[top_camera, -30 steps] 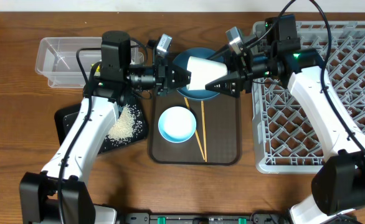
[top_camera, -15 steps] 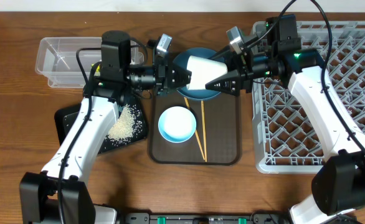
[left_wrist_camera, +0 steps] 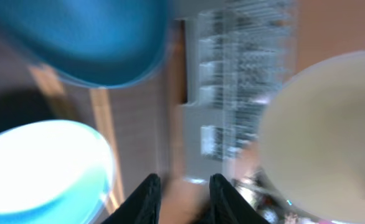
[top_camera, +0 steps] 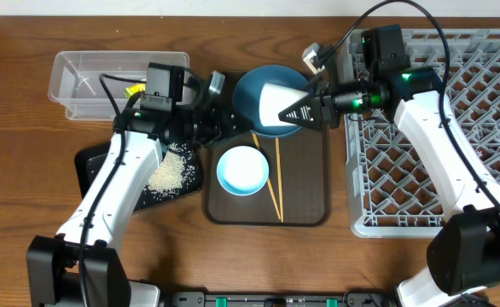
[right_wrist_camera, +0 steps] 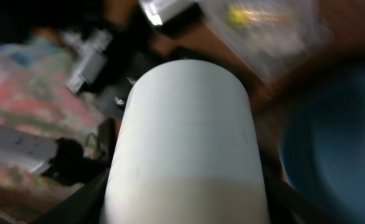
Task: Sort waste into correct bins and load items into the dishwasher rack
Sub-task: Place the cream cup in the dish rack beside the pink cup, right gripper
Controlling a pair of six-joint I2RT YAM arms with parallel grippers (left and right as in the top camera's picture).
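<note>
Now, right fingers (top_camera: 301,112) clamp the cup (top_camera: 271,101), tilted above the right rim of the dark bowl (top_camera: 250,89), near the rack (top_camera: 386,170) edge. Left fingers (left_wrist_camera: 146,198) slightly apart, just left of that bowl. Light bowl (top_camera: 239,169) and chopsticks (top_camera: 278,179) lie on the tray (top_camera: 310,188) below; rice (top_camera: 171,170) lies left of it.

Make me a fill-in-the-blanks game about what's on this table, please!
1. The pale cup is held by the ____ gripper.
2. The cup hangs above the ____-blue bowl.
3. The loose rice lies on the ____ tray.
4. On the brown tray lie ____ chopsticks.

Missing words: right; dark; black; two.
</note>
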